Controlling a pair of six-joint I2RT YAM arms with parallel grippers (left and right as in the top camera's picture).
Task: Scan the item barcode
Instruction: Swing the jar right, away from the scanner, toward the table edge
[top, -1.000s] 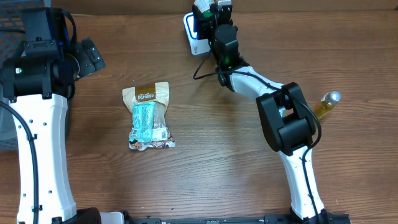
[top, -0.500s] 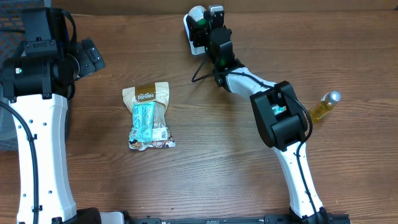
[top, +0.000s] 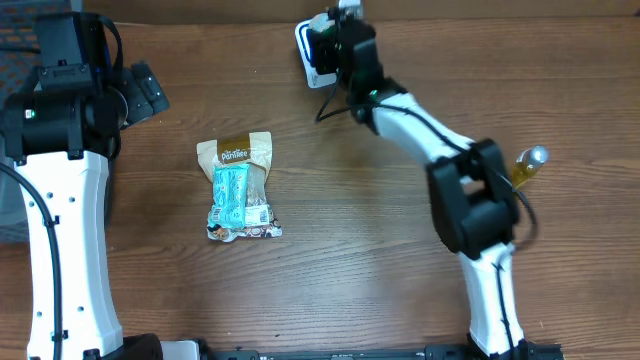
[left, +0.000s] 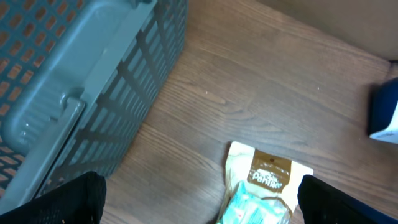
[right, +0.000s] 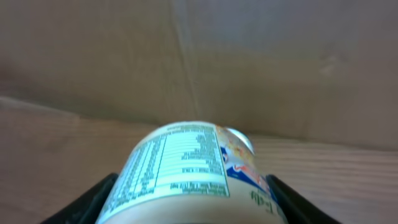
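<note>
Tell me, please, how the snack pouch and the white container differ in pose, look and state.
The snack pouch lies flat on the table with no tool on it; the white container sits clamped in the right tool. The pouch is a flat tan and teal pack; the container is rounded, white with blue print. Both carry printed labels.

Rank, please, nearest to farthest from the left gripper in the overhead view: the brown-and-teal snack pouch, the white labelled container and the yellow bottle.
1. Brown-and-teal snack pouch, centre-left.
2. White labelled container, far edge, held by right gripper.
3. Yellow bottle, right side.
</note>
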